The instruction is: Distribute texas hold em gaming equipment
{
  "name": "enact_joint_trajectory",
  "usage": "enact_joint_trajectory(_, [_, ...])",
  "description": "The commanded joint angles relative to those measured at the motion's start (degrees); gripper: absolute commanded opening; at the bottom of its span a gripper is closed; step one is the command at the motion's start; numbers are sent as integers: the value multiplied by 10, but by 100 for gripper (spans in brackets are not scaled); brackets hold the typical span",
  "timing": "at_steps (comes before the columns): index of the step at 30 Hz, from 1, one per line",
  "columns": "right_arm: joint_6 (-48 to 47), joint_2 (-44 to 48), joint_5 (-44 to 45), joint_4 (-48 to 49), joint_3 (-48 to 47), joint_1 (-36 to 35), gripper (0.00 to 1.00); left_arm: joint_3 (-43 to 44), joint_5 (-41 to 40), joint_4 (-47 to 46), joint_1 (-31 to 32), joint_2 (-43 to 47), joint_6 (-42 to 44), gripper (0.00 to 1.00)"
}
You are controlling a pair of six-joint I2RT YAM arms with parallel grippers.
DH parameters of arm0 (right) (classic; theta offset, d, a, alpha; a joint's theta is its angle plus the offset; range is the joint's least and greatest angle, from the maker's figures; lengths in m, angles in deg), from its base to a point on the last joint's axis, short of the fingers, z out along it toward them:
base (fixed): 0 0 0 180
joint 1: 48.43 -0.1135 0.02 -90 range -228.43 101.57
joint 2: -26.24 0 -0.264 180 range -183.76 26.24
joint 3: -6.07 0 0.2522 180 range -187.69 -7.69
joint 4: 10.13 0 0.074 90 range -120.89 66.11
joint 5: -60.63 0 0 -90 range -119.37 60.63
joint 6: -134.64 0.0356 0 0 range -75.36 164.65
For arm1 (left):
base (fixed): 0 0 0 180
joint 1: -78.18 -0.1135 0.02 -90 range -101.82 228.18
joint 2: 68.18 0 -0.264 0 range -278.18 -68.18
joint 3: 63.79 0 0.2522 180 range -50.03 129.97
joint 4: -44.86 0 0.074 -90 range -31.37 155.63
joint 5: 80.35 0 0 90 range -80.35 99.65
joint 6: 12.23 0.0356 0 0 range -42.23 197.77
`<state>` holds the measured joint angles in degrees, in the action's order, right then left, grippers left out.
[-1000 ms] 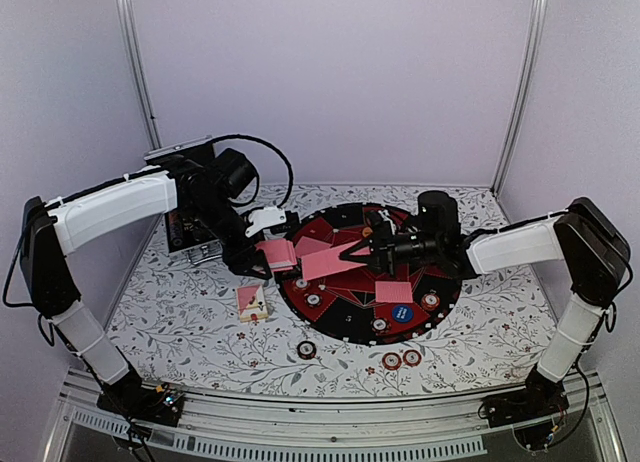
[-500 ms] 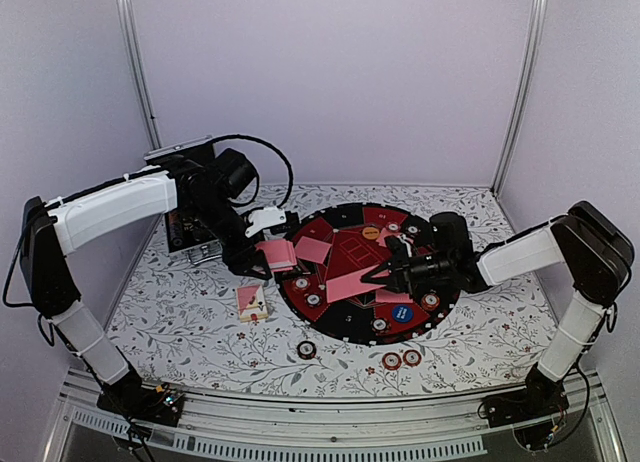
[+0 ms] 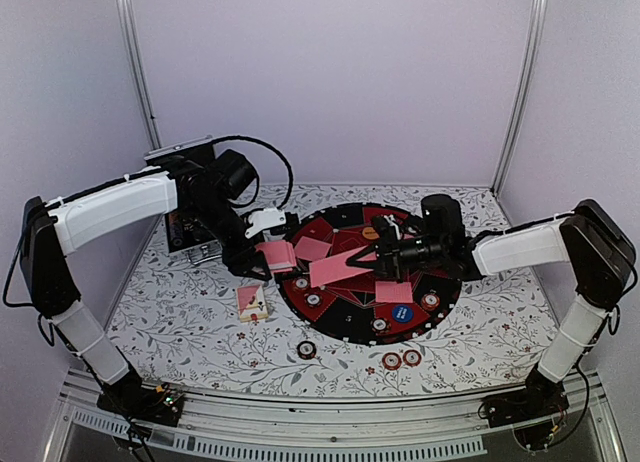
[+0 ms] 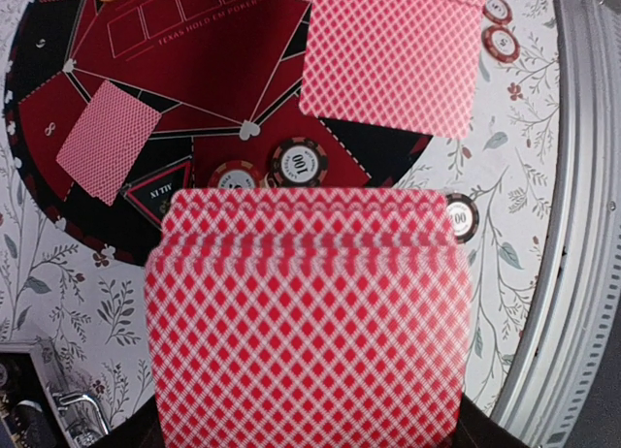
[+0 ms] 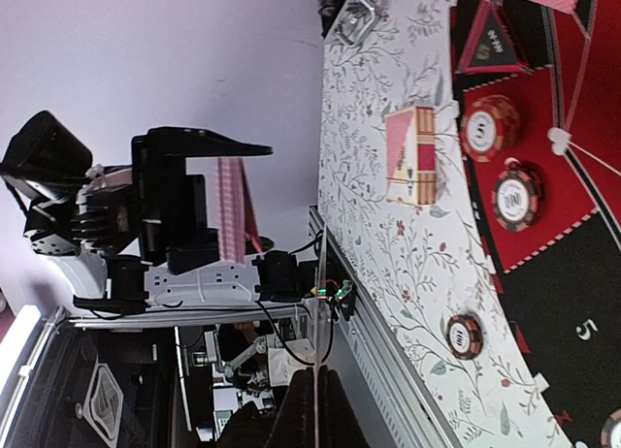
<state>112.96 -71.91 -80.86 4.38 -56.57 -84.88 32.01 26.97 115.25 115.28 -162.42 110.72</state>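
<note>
My left gripper (image 3: pixel 264 254) is shut on a deck of pink-backed cards (image 3: pixel 276 255) at the left rim of the round red-and-black poker mat (image 3: pixel 340 327). The deck fills the lower left wrist view (image 4: pixel 306 312) and hides the fingers. My right gripper (image 3: pixel 384 258) is shut on a single pink-backed card (image 3: pixel 335 269), held above the mat's middle and edge-on in the right wrist view (image 5: pixel 315 409). Three cards (image 3: pixel 312 248) (image 3: pixel 393 292) lie on the mat. Chips (image 4: pixel 298 162) and a blue button (image 3: pixel 402 314) sit on it too.
A black case (image 3: pixel 190 227) stands at the far left. A small pink and cream card pack (image 3: pixel 251 302) lies on the flowered table left of the mat. Loose chips (image 3: pixel 306 349) (image 3: pixel 400 359) lie near the front edge. An orange button (image 3: pixel 368 233) sits at the mat's far side.
My right gripper carried its card down toward the mat's near right, then back up and left over the middle. The left arm and deck have not moved.
</note>
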Motion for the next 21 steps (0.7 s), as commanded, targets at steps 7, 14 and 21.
enact_joint_trajectory(7, [-12,-156,14,-21,-133,-94,0,-1,6,-1,-4,22,2,0])
enact_joint_trajectory(14, [-60,-203,31,-99,-146,-105,16,-4,7,-1,-6,26,3,0])
enact_joint_trajectory(21, [-80,-205,23,-126,-135,-104,30,-1,12,-2,-6,22,2,0])
